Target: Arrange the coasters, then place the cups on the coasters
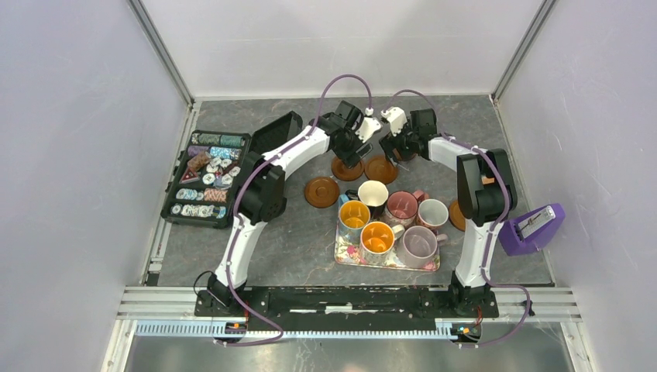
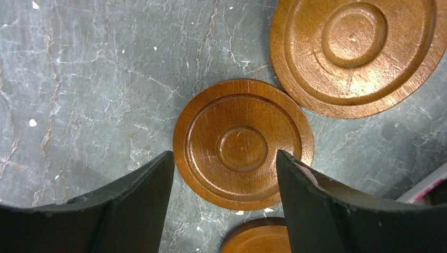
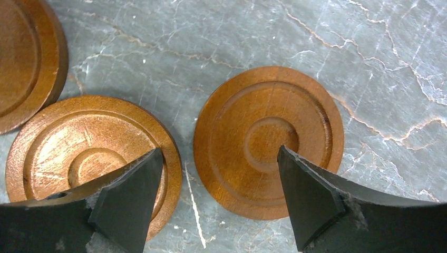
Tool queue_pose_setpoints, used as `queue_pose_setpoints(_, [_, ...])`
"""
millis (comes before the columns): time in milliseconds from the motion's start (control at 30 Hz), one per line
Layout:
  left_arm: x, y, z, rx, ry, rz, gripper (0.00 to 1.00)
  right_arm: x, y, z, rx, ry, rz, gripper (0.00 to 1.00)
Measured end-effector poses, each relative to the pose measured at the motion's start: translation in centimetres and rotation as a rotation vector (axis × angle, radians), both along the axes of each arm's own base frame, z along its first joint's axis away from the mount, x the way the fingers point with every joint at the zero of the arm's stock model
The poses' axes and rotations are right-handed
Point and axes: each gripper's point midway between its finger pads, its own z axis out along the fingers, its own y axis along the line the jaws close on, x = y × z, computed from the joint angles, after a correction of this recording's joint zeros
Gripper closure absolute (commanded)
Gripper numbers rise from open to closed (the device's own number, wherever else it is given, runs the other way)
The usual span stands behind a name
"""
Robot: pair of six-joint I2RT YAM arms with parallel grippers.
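Observation:
Four brown ringed coasters lie on the marble table behind the tray: one at the left, one under my left gripper, two by my right gripper. Another coaster shows partly behind the right arm. In the left wrist view, my left gripper is open over a coaster, with one finger either side. My right gripper is open above the gap between two coasters. Several cups, among them a black cream-lined one and a lilac one, stand on the tray.
The floral tray sits in front of the arms' bases. An open black case of poker chips lies at the left. A purple device stands at the right wall. Grey walls close in the table.

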Motion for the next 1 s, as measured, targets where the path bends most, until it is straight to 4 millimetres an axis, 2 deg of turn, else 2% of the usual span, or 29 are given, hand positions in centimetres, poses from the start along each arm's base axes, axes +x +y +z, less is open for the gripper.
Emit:
queue_pose_setpoints(267, [0.7, 0.5, -3.3, 0.055, 0.009, 0.023, 0.38, 2.4, -1.1, 0.0, 0.008, -0.011, -0.123, 0.25])
queue_pose_setpoints(467, [2.8, 0.3, -3.1, 0.062, -0.041, 0.053, 0.41, 4.2, -3.5, 0.1, 0.002, -0.026, -0.222, 0.26])
queue_pose_setpoints(667, [5.6, 0.0, -3.0, 0.058, -0.099, 0.089, 0.42, 5.9, -7.7, 0.3, -0.018, -0.056, -0.341, 0.27])
queue_pose_setpoints(833, [8.2, -0.3, -2.8, 0.044, -0.164, 0.124, 0.4, 6.2, -10.7, 0.4, -0.035, -0.063, -0.409, 0.28])
queue_pose_setpoints(1000, [10.4, -0.9, -2.5, 0.015, -0.238, 0.152, 0.36, 6.1, -12.4, 0.3, -0.034, -0.06, -0.438, 0.24])
